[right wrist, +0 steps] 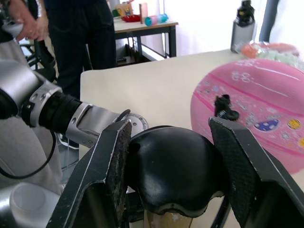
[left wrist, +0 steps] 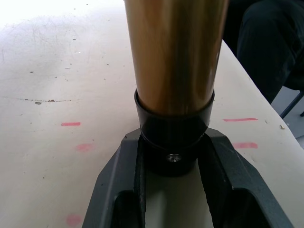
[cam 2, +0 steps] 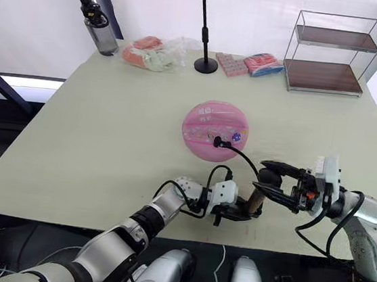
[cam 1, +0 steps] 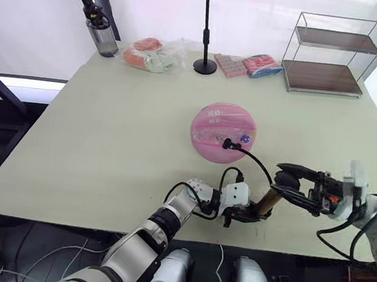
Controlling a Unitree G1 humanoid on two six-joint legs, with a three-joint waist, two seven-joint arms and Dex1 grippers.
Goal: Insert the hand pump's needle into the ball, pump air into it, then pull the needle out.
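Left eye view: left gripper (cam 1: 238, 217) clamps hand pump (cam 1: 265, 203) base at table (cam 1: 107, 138) front edge; right gripper (cam 1: 286, 183) straddles its handle, contact unclear; needle (cam 1: 227, 144) in ball (cam 1: 222, 132).

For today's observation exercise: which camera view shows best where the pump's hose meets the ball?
The right wrist view: the black fitting sits in the ball, close up. Both eye views show it smaller from above. The left wrist view shows the hand pump instead.

ball (cam 1: 221, 132) 1 | hand pump (cam 1: 266, 204) 1 | bottle (cam 1: 100, 29) 1 | rack (cam 1: 331, 55) 1
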